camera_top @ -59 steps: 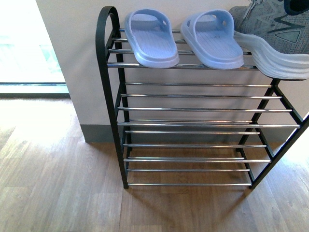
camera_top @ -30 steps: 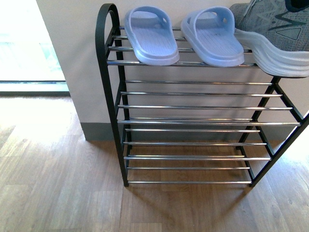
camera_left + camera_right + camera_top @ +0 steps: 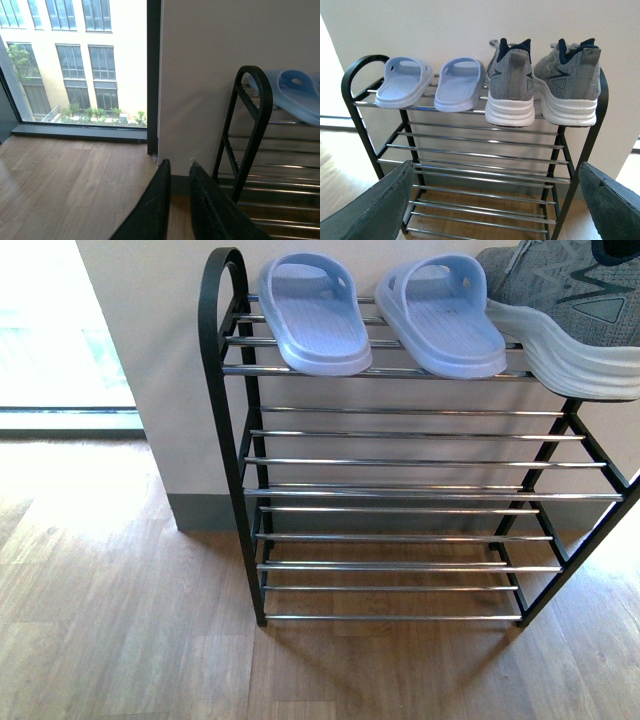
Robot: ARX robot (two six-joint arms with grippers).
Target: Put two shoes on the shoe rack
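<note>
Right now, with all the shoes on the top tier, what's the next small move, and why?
Probably none beyond easing both arms back. The sandals and sneakers all sit on the rack's top tier. The right pincer is wide open and empty; the left pincer is nearly closed, holding nothing, off to the rack's side.

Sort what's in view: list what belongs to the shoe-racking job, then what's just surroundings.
Job:
grey sneakers, top tier
pale blue slides, top tier
shoe rack
right gripper, open, empty
left gripper, fingers nearly closed, empty

Surroundings:
wood floor
wall
window
</note>
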